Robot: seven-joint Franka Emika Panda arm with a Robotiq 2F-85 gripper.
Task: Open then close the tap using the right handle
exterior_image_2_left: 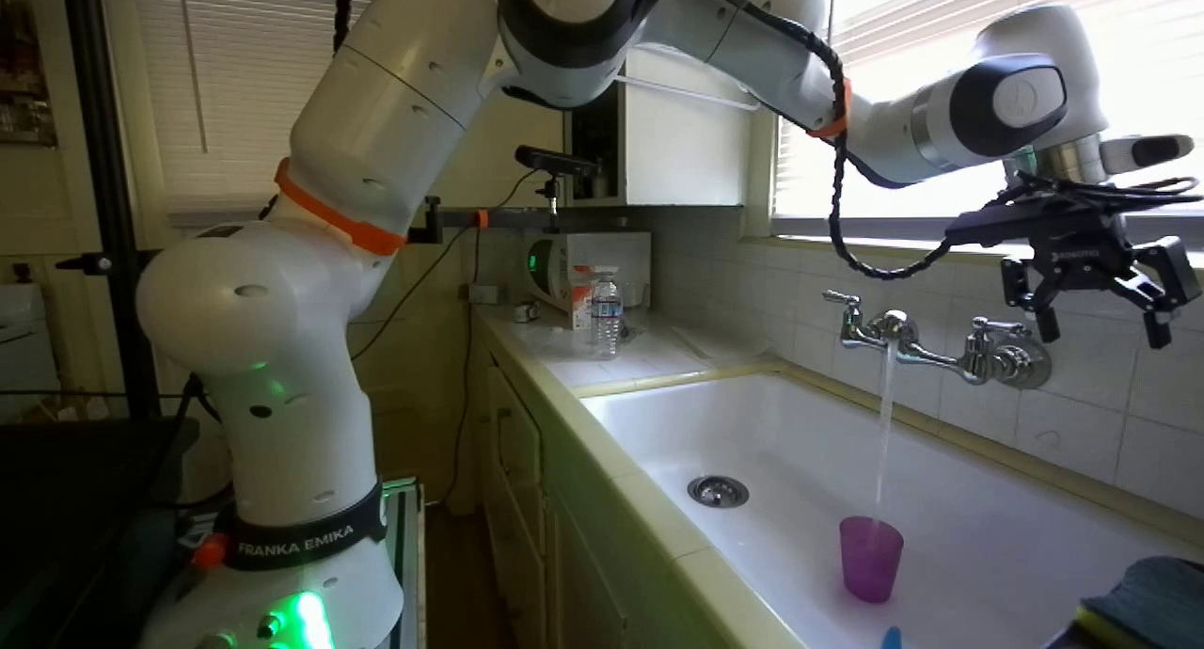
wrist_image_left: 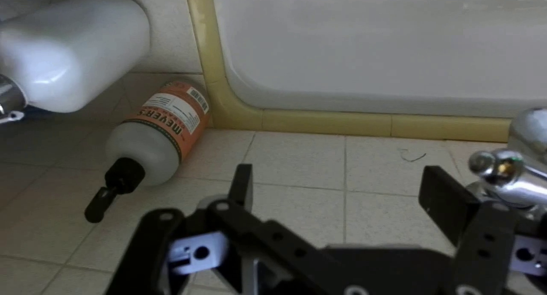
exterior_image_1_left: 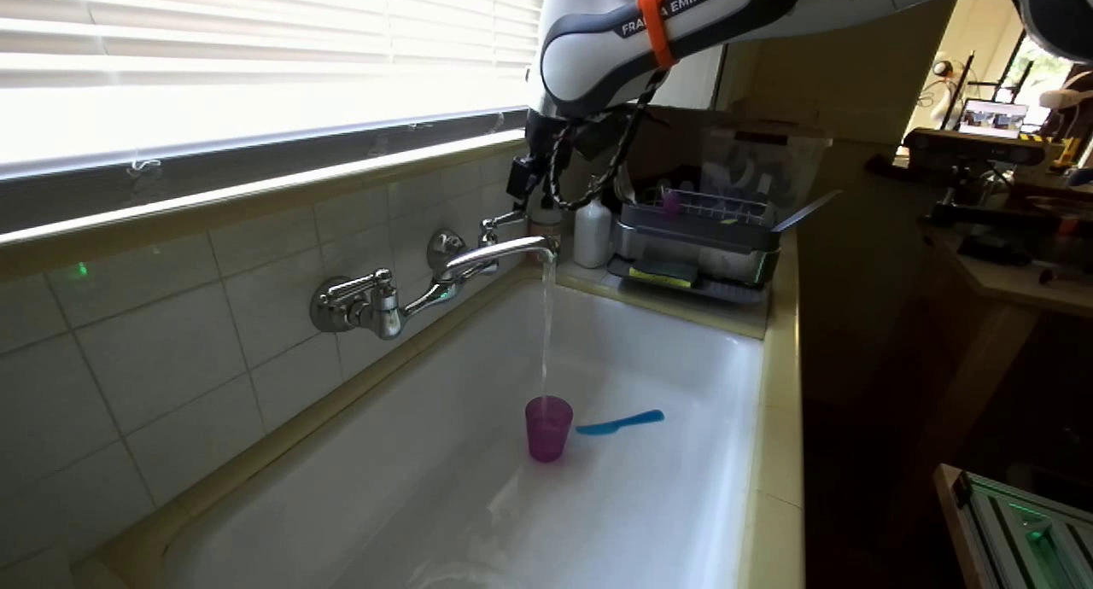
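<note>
Water (exterior_image_1_left: 546, 341) was running from the tap (exterior_image_1_left: 491, 253) in a thin stream, straight into a purple cup (exterior_image_1_left: 549, 435) that stood upright on the bottom of the white sink (exterior_image_1_left: 649, 512). A blue knife (exterior_image_1_left: 621, 422) lay flat just beside the cup. In both exterior views the tap sat on the tiled wall (exterior_image_2_left: 1077, 414), its right handle (exterior_image_2_left: 999, 327) close to the black gripper (exterior_image_2_left: 1102, 332), which hung from the arm (exterior_image_2_left: 376, 132), pointing down.

The gripper was spread wide — in the wrist view, pale tile showed between its two fingers (wrist_image_left: 446, 201). One finger sat just beside the chrome lever of the right handle; whether it touched the metal was hard to say, since the dark parts overlapped there.

At a corner of the sink, a white bottle (exterior_image_1_left: 592, 235) and a bottle with an orange label (wrist_image_left: 179, 115) stood near each other, with a dish rack (exterior_image_1_left: 696, 239) just past the white one. On the counter (exterior_image_2_left: 738, 334) at the opposite end, a clear plastic bottle (exterior_image_2_left: 607, 320) stood near a white microwave (exterior_image_2_left: 625, 249) — and the round metal drain (exterior_image_2_left: 718, 491) lay in the sink floor, apart from the cup.
</note>
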